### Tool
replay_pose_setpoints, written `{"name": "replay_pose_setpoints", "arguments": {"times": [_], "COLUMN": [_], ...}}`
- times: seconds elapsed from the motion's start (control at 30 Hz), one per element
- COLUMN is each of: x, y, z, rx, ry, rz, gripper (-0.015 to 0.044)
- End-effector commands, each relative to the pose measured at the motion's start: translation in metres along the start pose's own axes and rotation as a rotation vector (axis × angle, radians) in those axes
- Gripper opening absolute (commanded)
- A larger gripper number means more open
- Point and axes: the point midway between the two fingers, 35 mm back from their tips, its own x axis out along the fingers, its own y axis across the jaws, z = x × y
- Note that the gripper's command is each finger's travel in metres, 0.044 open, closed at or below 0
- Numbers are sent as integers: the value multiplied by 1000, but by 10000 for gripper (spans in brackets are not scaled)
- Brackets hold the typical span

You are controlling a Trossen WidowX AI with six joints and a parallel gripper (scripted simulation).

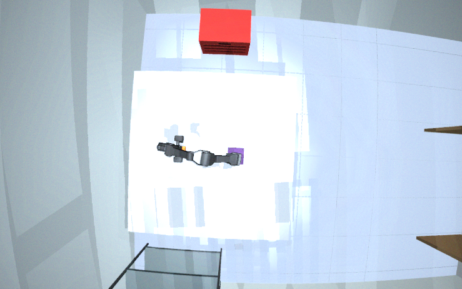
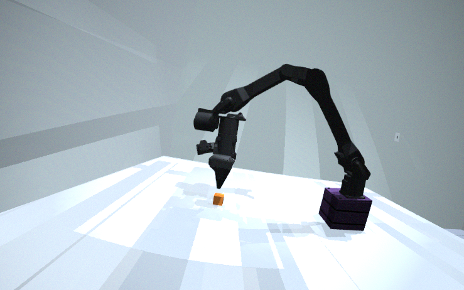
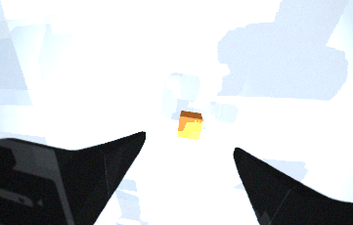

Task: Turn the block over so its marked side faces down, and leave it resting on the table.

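A small orange block rests on the white table. In the wrist view its upper face is bright yellow-orange and a darker side shows at its far edge. No mark can be made out on the faces in view. My gripper is open and empty, pointing down above the block. In the wrist view the block lies beyond the fingertips, in line with the gap between them. In the overhead view the arm partly hides the block, and the fingertips are hidden.
The arm stands on a purple base box on the table. A red cabinet stands beyond the table's far edge in the overhead view. A glass-topped frame is beyond the near edge, and brown shelves are at the far right.
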Motion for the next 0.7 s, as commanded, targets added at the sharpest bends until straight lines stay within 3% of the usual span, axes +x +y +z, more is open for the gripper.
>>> {"name": "replay_pose_setpoints", "arguments": {"times": [0.0,0.67], "x": [7,42], "y": [-1,-1], "z": [0,1], "rx": [-5,-5], "ry": [-1,-1], "rz": [-6,-6], "gripper": [440,440]}}
